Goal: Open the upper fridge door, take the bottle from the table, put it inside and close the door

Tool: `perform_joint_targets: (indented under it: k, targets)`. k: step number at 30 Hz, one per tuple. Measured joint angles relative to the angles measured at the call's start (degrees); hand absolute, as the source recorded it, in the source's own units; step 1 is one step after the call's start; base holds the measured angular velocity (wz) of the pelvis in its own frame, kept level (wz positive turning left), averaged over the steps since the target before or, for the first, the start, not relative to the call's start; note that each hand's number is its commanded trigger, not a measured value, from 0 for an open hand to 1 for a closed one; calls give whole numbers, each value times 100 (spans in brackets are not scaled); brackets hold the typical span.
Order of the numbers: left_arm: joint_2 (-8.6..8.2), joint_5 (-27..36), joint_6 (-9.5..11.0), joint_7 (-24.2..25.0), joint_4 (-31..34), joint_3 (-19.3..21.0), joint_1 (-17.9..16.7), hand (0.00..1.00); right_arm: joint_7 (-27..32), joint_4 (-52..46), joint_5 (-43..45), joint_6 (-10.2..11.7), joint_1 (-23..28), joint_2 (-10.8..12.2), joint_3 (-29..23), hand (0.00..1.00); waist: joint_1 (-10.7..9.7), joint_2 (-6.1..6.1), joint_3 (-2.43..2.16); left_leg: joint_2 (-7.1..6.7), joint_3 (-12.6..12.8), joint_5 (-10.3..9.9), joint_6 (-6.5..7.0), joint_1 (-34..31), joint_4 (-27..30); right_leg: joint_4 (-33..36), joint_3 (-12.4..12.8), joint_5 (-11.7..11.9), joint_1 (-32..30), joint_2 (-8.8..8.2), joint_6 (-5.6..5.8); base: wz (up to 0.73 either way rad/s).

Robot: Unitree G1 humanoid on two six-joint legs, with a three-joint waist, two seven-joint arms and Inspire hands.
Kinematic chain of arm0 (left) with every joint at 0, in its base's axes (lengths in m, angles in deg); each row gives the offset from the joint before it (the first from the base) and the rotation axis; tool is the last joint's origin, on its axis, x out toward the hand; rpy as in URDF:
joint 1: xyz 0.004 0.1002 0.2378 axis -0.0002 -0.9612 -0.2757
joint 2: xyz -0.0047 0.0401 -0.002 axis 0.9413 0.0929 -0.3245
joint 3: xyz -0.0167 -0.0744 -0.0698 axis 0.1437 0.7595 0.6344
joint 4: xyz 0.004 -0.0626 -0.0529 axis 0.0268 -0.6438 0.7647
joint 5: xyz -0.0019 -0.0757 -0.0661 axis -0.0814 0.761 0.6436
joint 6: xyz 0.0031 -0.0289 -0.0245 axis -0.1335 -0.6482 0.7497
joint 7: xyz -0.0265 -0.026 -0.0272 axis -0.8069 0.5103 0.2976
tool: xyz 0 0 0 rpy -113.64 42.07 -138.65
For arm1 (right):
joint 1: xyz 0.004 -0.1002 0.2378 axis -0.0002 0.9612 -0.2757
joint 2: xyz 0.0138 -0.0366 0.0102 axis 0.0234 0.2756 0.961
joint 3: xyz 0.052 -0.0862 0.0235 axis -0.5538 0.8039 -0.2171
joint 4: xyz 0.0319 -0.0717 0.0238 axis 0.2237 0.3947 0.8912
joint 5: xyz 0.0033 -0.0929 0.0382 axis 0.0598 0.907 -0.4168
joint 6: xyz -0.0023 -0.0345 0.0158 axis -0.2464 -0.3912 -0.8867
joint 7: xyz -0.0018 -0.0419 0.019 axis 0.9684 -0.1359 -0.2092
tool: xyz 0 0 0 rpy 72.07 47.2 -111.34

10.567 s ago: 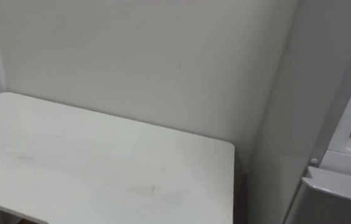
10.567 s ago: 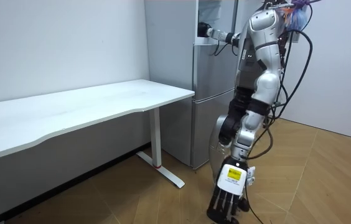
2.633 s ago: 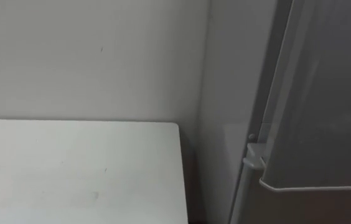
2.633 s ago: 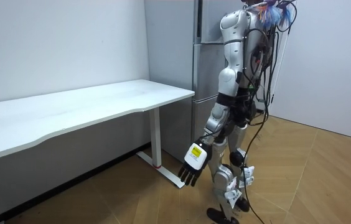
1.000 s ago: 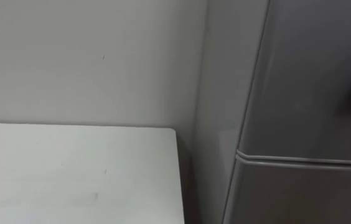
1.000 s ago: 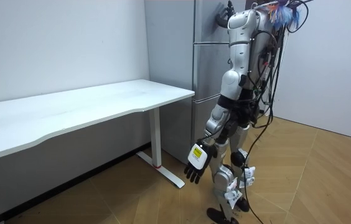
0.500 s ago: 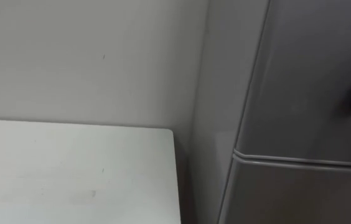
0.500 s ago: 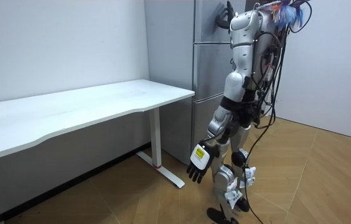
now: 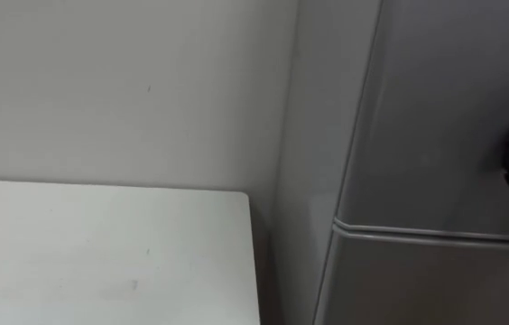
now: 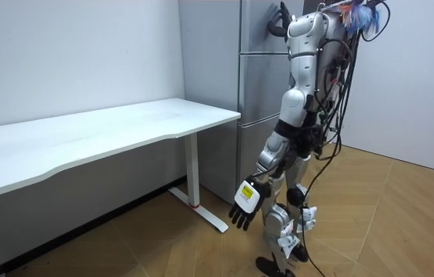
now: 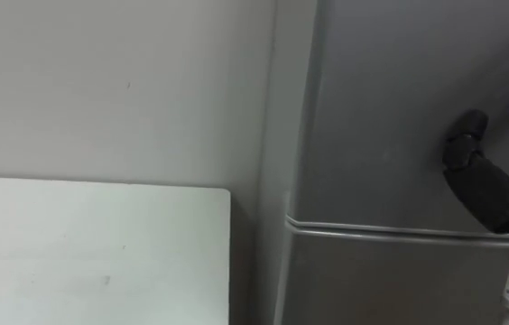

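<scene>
I'm seeing the right hand (image 11: pixel 480 185) resting against the fridge's (image 10: pixel 257 88) closed upper door, though whether it is spread I cannot tell. The left hand (image 10: pixel 245 203) is hanging spread, low before the fridge. Where the bottle is I cannot tell

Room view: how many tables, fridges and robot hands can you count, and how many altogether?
table: 1
fridge: 1
hands: 2, the left hand hanging low and the right hand up on the fridge door
Total: 4
</scene>
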Motion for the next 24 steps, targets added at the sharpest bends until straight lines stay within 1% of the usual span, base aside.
perform_joint_targets:
  k: [5, 7, 10, 12, 13, 15, 18, 20, 22, 24]
  targets:
    - [-1, -45, -12, -1, 95, 55, -3, 0, -241, -31, -53, -38, 25, -4, -235, 0, -10, 13, -7, -4, -13, -7, 12, -44, 38, -6, -13, 17, -19, -10, 25, 2]
    - [0, -41, -5, -9, 111, 244, -36, 0, -259, -100, -179, -33, 32, -6, -313, 0, -108, 3, -16, -25, -63, 0, 21, -36, 22, -6, -17, 29, -4, -12, 20, 8]
    - [6, -41, 21, -36, 116, 280, -108, 0, -241, -113, -312, 20, 36, -22, -507, 0, -150, 7, -25, -43, -83, 4, 27, -15, -4, -14, -19, 29, 11, -14, 26, 4]
    - [4, -42, 42, -50, 115, 284, -113, 0, -172, -116, -732, 33, 35, -126, -763, 0, -158, -10, -36, -56, -100, 2, 30, -9, -17, -19, -57, 22, 25, -12, 39, 5]
    - [3, -40, 43, -57, 115, 284, -117, 0, -116, -83, -977, 18, 36, -209, -863, 0, -154, -18, -36, -58, -101, -2, 35, 2, -21, -22, -64, 20, 44, -11, 42, 5]
    - [3, -35, 42, -75, 113, 283, -129, 0, -88, -58, -1188, 9, 114, -282, -943, 0, -160, -30, -32, -58, -108, -5, 39, 16, -27, -28, -84, 19, 81, -14, 45, 6]
    - [-5, -34, 41, -214, 125, 279, -161, 0, -34, -54, -1438, 17, 204, -282, -955, 0, -253, -33, -28, -61, -125, -5, 39, -4, -51, -46, -149, 10, 78, -18, 58, 9]
    - [-4, -34, 41, -302, 184, 282, -228, 0, -30, -46, -1523, 8, 209, -282, -963, 0, -304, -29, -29, -63, -126, -6, 38, -7, -64, -108, -148, 0, 82, -16, 63, 3]
    - [-4, -29, 40, -337, 234, 284, -258, 0, -30, -25, -1549, 16, 286, -282, -1087, 0, -331, -31, -27, -62, -120, -6, 37, -2, -78, -121, -150, 0, 96, -9, 62, 4]
    - [-42, -25, 41, -353, 239, 351, -243, 0, 71, 36, -1618, -35, 466, -281, -1383, 0, -333, -31, -28, -69, -106, -6, 38, 12, -106, -115, -150, -1, 104, -9, 65, 3]
